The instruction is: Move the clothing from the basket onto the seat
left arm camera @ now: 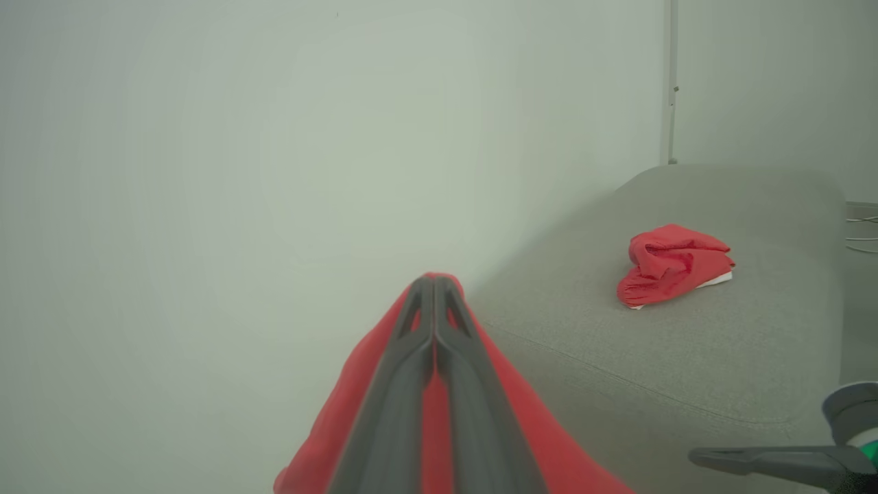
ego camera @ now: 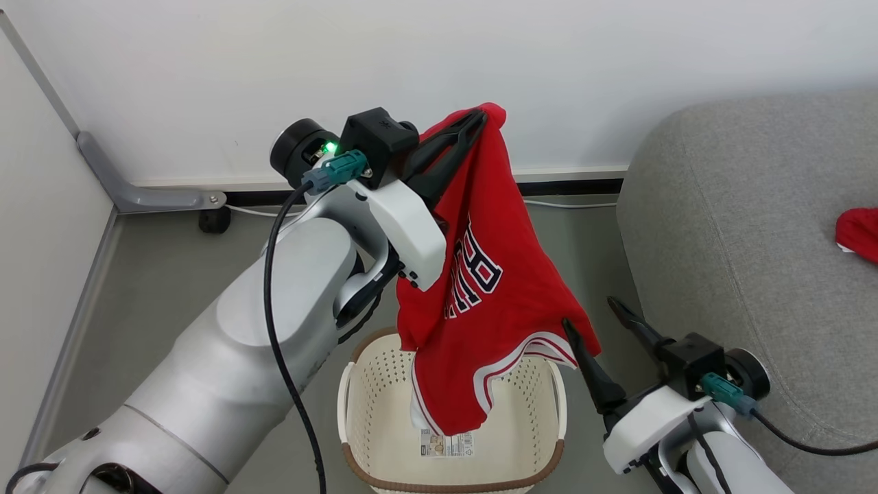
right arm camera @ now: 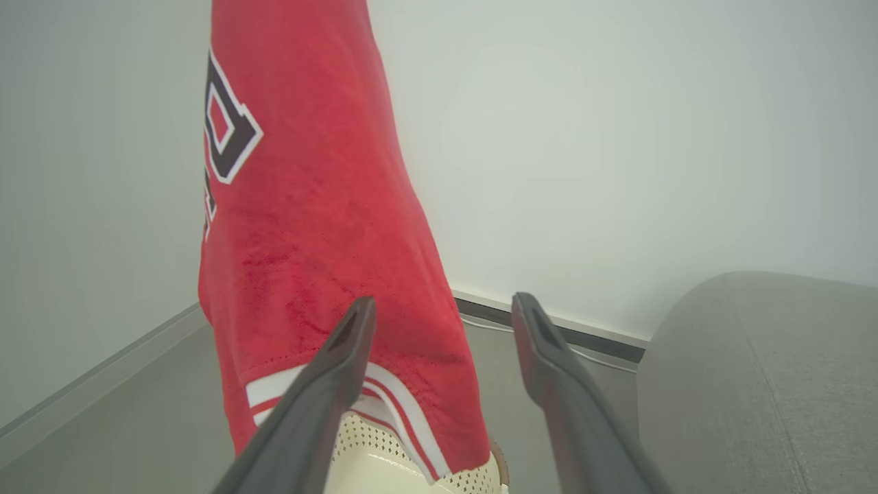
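Our left end effector [ego camera: 473,127], upper centre, is clamped on the clothing [ego camera: 480,302] at its top edge. We judge the fabric light and limp, so a bunched edge suits gripping. Our right end effector [ego camera: 588,312], lower right, gapes empty.

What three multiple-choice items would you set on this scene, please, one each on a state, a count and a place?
1. The left pincer is: A open; B shut on nothing; C shut on the hanging jersey.
2. Red garments in the left wrist view: A one; B two; C three.
3. The crumpled garment lies: A on the sofa; B in the left pincer; C draped over the jersey.

Key:
1. C, it is closed with red cloth pinched in it.
2. B, the held jersey and the crumpled one.
3. A, it rests on the grey cushion.
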`<state>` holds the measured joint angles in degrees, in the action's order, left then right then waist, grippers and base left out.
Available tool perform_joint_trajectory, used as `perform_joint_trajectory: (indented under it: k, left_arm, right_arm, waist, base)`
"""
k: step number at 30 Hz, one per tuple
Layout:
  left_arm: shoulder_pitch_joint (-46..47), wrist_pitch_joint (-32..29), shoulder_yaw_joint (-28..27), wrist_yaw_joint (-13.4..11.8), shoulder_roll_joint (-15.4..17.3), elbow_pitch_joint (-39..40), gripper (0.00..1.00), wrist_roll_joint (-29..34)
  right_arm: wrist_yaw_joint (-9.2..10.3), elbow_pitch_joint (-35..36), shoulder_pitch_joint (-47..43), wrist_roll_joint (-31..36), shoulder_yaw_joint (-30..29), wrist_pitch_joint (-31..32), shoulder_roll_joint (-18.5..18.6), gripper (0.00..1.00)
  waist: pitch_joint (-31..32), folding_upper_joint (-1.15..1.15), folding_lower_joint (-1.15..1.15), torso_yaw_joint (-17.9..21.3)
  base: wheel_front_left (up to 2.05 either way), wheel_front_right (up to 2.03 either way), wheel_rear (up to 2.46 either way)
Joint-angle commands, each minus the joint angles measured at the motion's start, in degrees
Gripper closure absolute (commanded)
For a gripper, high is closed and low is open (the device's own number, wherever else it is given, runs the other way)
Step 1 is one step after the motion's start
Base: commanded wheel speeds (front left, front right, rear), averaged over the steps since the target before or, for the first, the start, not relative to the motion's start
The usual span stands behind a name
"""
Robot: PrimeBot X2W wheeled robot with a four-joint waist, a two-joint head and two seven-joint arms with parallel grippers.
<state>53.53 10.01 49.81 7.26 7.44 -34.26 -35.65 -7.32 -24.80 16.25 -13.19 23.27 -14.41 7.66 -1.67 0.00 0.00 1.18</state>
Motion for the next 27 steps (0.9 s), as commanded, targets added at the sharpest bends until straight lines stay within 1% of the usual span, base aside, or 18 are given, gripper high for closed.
perform_joint_trajectory:
  k: [1,6,11,17,24,25,26,27]
  left_arm:
    - [3.26,0.07,-1.64,0.11,0.97,0.98,1.00,-0.46]
    - [3.13,0.17,-0.85,0.13,0.41,1.19,1.00,-0.74]
    - [2.82,0.28,0.11,0.15,-0.26,1.67,1.00,-1.07]
    - [2.65,0.33,1.11,0.17,-0.80,2.07,1.00,-1.49]
    - [3.08,0.49,2.21,0.18,-1.47,2.90,1.00,-1.82]
    - [3.07,0.55,2.38,0.18,-1.55,2.97,1.00,-1.85]
    - [3.03,0.62,2.53,0.19,-1.60,3.02,1.00,-1.91]
    - [2.98,0.69,2.64,0.19,-1.61,3.02,1.00,-1.99]
  right_arm:
    - [-0.17,0.65,2.36,-0.89,2.28,-0.59,0.50,0.00]
    - [-0.17,-2.13,6.29,-3.84,8.72,-0.59,2.32,0.00]
    - [-0.17,-3.87,9.74,-5.03,10.95,-0.59,3.01,0.00]
    - [-0.17,-8.05,12.84,-4.94,12.31,-0.59,1.29,0.00]
    - [-0.17,-15.09,16.75,-8.38,17.26,-0.59,-1.06,0.01]
    - [-0.17,-15.69,17.20,-9.15,17.65,-0.59,-1.31,0.51]
    - [-0.17,-16.10,17.62,-9.68,17.93,-0.59,-1.46,0.79]
    - [-0.17,-16.13,17.98,-10.13,18.01,-0.59,-1.57,1.00]
  waist:
    - [0.10,0.00,0.00,-0.18]
    - [0.37,0.00,0.00,-0.80]
    - [0.74,0.00,0.00,-1.74]
    - [0.80,0.00,0.00,-2.75]
    - [0.15,0.00,0.00,-4.09]
    - [0.08,0.00,0.00,-4.25]
    - [0.00,0.00,0.00,-4.40]
    - [-0.08,0.00,0.00,-4.52]
  base:
    - [0.00,0.00,0.00]
    - [0.00,0.00,0.00]
    - [0.00,0.00,0.00]
    - [0.00,0.00,0.00]
    - [0.00,0.00,0.00]
    - [0.00,0.00,0.00]
    - [0.00,0.00,0.00]
    - [0.00,0.00,0.00]
